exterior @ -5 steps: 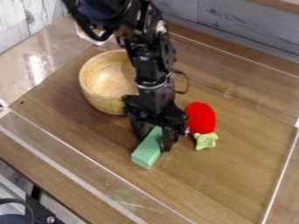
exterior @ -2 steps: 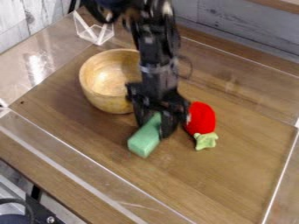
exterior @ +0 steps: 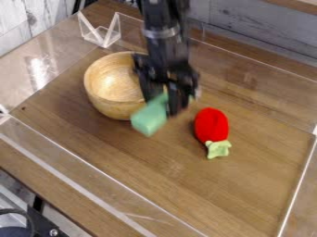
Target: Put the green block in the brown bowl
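Observation:
The green block [exterior: 150, 118] hangs in the air, tilted, with its upper end clamped between the fingers of my gripper [exterior: 162, 93]. The gripper points down and is shut on the block. It hovers just right of the brown bowl [exterior: 107, 81], a round light-wood bowl with a deep hollow, and the block's lower end overlaps the bowl's near right rim in this view. The block is clear of the table.
A red strawberry-like toy [exterior: 212, 124] with a pale green stem lies on the wooden table [exterior: 247, 185] right of the block. A clear plastic stand [exterior: 99, 28] sits behind the bowl. A transparent raised rim [exterior: 74, 176] runs along the table's front.
The gripper has risen and shifted toward the bowl, lifting the green block off the table. The strawberry toy, earlier partly behind the gripper, now shows fully.

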### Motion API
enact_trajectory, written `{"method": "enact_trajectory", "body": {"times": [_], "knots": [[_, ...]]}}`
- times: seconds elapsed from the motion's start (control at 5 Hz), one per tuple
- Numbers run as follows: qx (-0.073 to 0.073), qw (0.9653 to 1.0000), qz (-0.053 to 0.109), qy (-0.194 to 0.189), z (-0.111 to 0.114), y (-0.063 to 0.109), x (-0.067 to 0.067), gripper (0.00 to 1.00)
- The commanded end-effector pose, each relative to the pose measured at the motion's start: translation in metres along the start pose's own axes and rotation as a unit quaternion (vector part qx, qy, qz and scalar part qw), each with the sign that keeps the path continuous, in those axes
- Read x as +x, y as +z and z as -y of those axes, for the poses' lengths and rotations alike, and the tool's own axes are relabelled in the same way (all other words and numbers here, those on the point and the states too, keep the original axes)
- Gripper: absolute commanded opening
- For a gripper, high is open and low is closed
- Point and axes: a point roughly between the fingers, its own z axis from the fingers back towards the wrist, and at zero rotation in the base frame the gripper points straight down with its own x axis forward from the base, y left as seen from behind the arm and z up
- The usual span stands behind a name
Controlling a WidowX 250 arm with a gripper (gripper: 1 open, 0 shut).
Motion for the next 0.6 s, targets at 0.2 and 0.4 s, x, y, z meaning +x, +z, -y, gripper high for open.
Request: {"method": "enact_trajectory", "body": {"times": [0.2, 0.4], "knots": [[0.018, 0.9943, 0.059, 0.087, -0.019, 0.037, 0.002, 0.0], [0.018, 0.9935, 0.065, 0.092, -0.027, 0.03, -0.003, 0.0]]}}
